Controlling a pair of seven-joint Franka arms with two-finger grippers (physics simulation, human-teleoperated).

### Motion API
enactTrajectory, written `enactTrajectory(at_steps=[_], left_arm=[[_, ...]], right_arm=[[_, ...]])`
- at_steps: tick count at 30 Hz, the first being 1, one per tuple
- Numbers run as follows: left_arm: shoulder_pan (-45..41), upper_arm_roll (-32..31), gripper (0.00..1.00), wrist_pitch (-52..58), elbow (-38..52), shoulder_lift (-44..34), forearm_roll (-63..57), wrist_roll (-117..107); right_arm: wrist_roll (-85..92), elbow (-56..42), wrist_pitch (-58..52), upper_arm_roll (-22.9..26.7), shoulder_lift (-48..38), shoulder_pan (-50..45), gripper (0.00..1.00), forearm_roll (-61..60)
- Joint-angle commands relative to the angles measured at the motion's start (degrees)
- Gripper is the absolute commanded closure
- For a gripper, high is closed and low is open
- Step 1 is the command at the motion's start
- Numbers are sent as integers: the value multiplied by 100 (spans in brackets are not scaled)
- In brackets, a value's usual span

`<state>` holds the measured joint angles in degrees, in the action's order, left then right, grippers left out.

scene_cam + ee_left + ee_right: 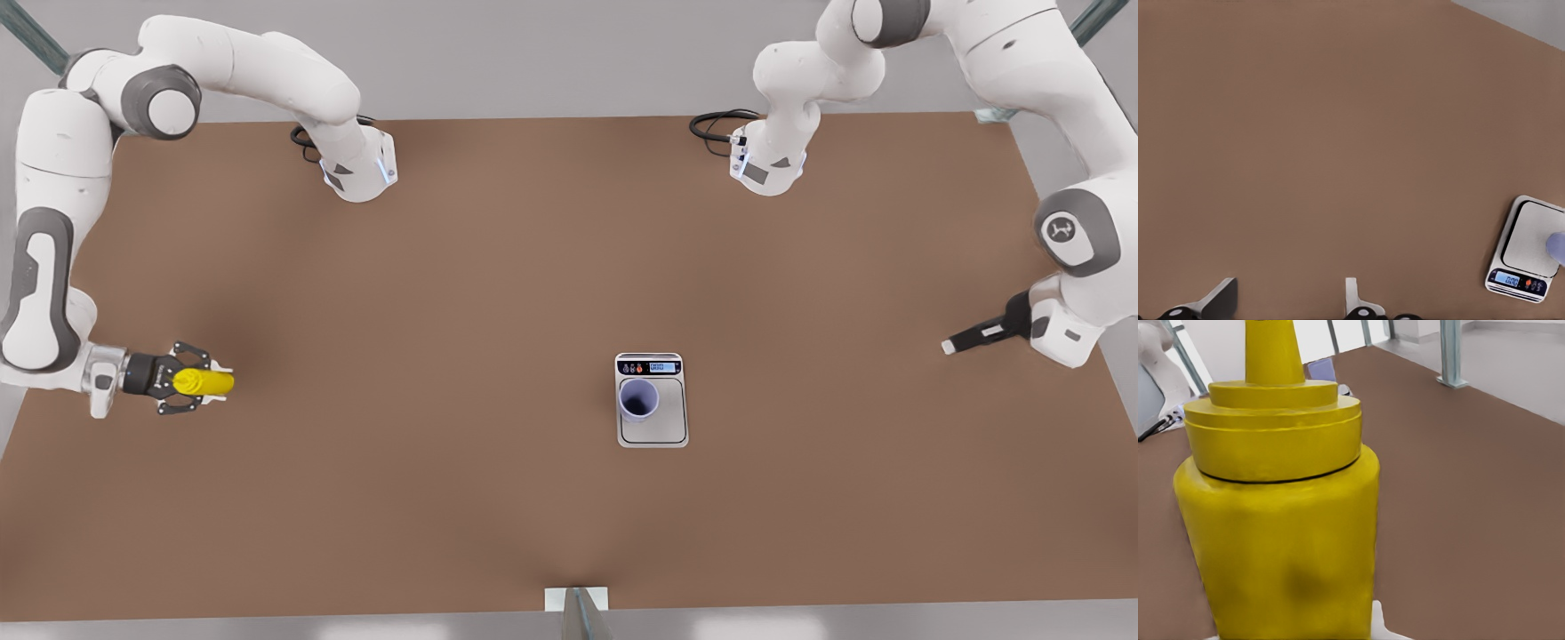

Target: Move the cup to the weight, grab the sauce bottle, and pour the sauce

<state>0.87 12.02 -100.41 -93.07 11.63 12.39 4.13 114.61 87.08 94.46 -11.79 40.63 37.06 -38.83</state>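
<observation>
The lavender-blue cup [638, 397] stands upright on the silver weight [667, 428], on the platform's side toward the front view's left. In the left wrist view the weight [1531, 240] lies far off, with the cup's edge [1557, 247] on it. The yellow sauce bottle [204, 382] is at the front view's left, and my right gripper [212, 383] is shut on it, nozzle pointing up. Up close, the sauce bottle [1278, 520] hides most of that gripper. My left gripper [953, 344] waits open over the table's right edge, its fingers [1221, 298] wide apart.
The brown table [462, 284] stretches between the two arms. Black cables [716, 126] coil at the arm bases along the far edge. A metal post [576, 606] stands at the near edge, and another post [1451, 353] rises off the table beyond the bottle.
</observation>
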Motion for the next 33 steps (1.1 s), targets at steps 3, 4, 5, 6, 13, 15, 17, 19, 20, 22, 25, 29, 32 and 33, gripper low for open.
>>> enactTrajectory(at_steps=[3, 4, 5, 6, 13, 15, 17, 19, 20, 22, 25, 29, 32, 33], left_arm=[[-96, -824, 0, 259, 25, -504, -800, -483], [-122, -903, 0, 294, 52, -565, -800, -536], [-131, -912, 0, 408, 87, -548, -800, -545], [-244, -938, 0, 444, 113, -530, -1026, -745], [-315, -964, 0, 286, 658, -21, -1160, -905], [-315, -964, 0, 118, 658, 85, -1151, -905], [-315, -965, 0, 13, 658, 94, -1151, -914], [-315, -956, 0, 13, 825, 102, -1151, -914], [-307, -956, 0, 13, 825, 102, -1151, -914], [-298, -956, 0, 13, 825, 111, -1151, -914], [-289, -956, 0, -5, 825, 111, -1151, -914], [-289, -956, 0, -49, 825, 111, -1151, -914], [-289, -956, 0, -66, 825, 111, -1151, -905], [-289, -956, 0, -66, 825, 111, -1151, -905]], right_arm=[[-1159, -42, 538, 19, -450, -822, 43, 51], [-1651, 2, 872, 63, -670, -1244, 43, 77], [-2019, -7, 1091, 72, -801, -1542, 43, 269], [-2740, -16, 1425, 63, -960, -2017, 43, 586], [-6758, -25, 3263, 72, -1066, -5015, 43, 2309], [-7637, -51, 3280, 63, -1057, -5657, 43, 3258], [-8313, -34, 3491, 63, -1039, -6123, 43, 4190], [-8893, -60, 3447, 63, -978, -6510, 43, 4893], [-9368, -244, 3421, 63, -890, -6676, 43, 5359], [-9799, -306, 3377, 63, -828, -6843, 43, 6027], [-10792, -877, 2859, 71, -416, -7283, 43, 7485], [-10810, -1088, 1831, 63, -169, -7714, 43, 9409], [-10819, -1755, 1277, 72, 296, -7872, 43, 10088], [-10933, -1870, 1127, 72, 402, -7881, 43, 10395]])
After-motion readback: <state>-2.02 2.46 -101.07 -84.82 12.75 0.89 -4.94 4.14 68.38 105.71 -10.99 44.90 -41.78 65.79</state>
